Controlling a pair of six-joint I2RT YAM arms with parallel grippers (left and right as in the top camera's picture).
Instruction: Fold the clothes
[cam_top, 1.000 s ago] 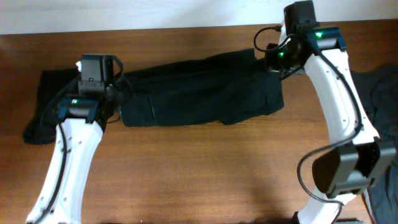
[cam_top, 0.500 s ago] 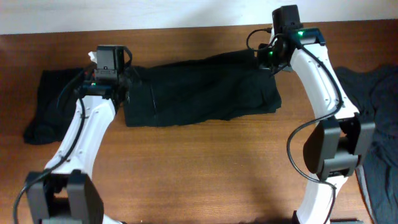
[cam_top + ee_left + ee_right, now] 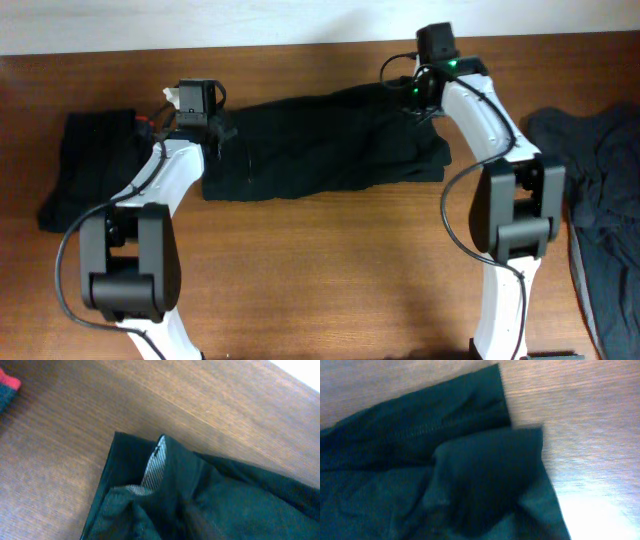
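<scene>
- Brown wood bench (image 3: 320, 290), pale wall strip (image 3: 200, 20) along the far edge
- Folded black shorts (image 3: 320, 150) lying as a long band across the bench centre, towards the far side
- Left arm (image 3: 170, 175) reaching to the left end of the shorts, wrist camera over that edge
- Left jaws hidden under the wrist in overhead and out of frame in the wrist view; cannot tell if spread or pressed together
- Left wrist view: corner of shorts (image 3: 225, 505) flat on the wood, pale grey waistband strip (image 3: 152, 467) showing inside the fold
- Red tag (image 3: 7, 380) on dark cloth at the top left corner of that view, apart from the shorts
- Right arm (image 3: 485, 115) reaching to the far right corner of the shorts
- Right jaws likewise not visible; cannot tell their state
- Right wrist view: two layered shorts corners (image 3: 470, 470) on wood, blurred
- Second dark garment (image 3: 85, 175) bunched at bench left, near the shorts
- Grey-dark garment pile (image 3: 600, 170) at the right edge, well apart from the shorts
</scene>
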